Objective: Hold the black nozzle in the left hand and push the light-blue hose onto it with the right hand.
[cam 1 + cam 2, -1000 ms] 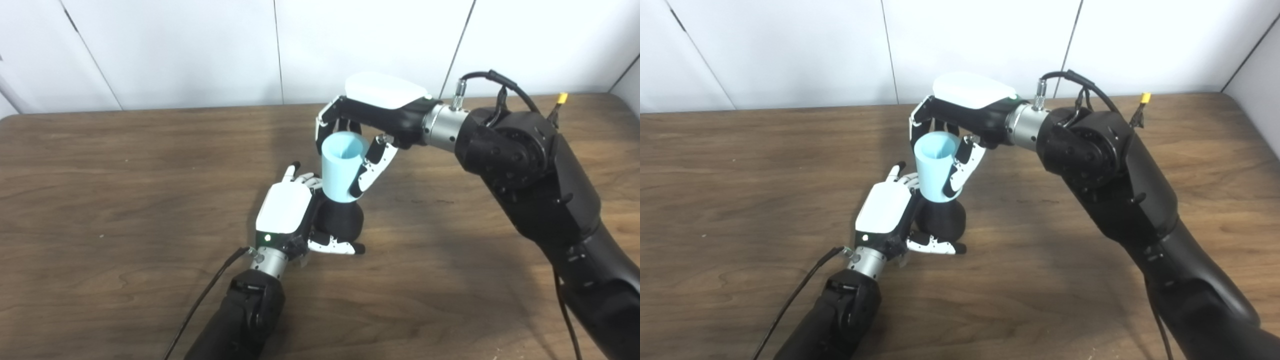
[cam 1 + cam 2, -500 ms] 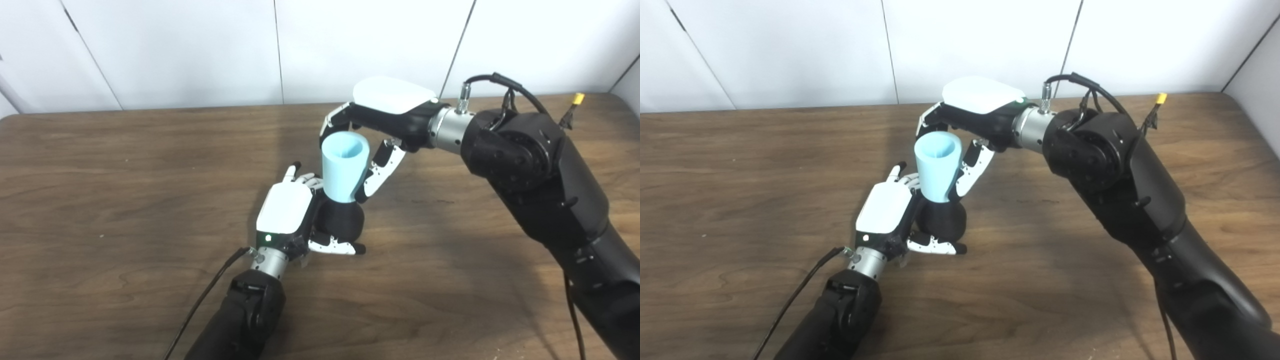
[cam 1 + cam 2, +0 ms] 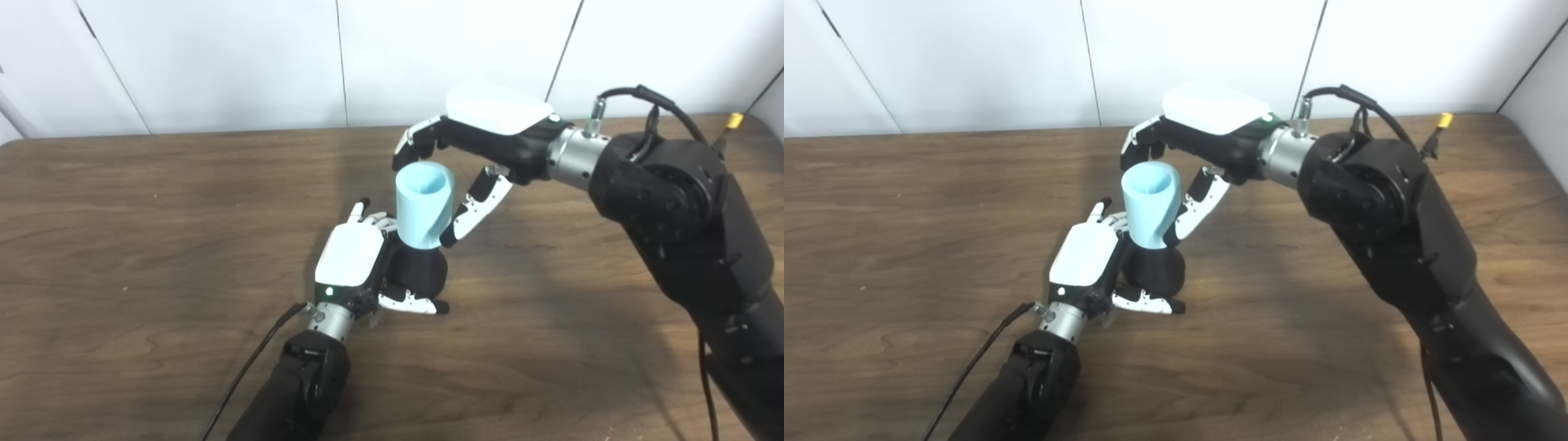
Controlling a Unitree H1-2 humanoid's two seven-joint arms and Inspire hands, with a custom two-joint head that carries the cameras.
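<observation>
Standing hollow hose (image 3: 424, 205) tops nozzle (image 3: 418, 272).

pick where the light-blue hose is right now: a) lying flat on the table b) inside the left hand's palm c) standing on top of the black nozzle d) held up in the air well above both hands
c: the light-blue hose stands upright with its lower end on the black nozzle, which the left hand grips on the table.
</observation>
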